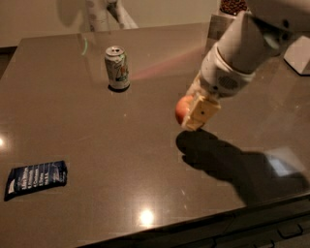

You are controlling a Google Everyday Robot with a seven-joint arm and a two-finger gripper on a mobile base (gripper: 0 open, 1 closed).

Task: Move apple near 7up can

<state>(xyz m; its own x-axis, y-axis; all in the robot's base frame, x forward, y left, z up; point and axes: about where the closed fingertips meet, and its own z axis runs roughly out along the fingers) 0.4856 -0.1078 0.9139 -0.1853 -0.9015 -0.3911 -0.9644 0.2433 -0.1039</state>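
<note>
The 7up can (117, 68) stands upright on the brown table (87, 145), toward the back left. My gripper (193, 109) is to the right of the can and hangs above the table, shut on the red-orange apple (183, 108). Only the apple's left side shows between the cream fingers (200, 113). The apple's dark shadow lies on the table below and to the right. A wide stretch of table separates the apple from the can.
A flat dark-blue snack packet (36, 178) lies near the table's front left. A white object (299, 53) sits at the right edge, and a container of dark things (232, 7) stands at the back right. The table's front edge runs along the bottom.
</note>
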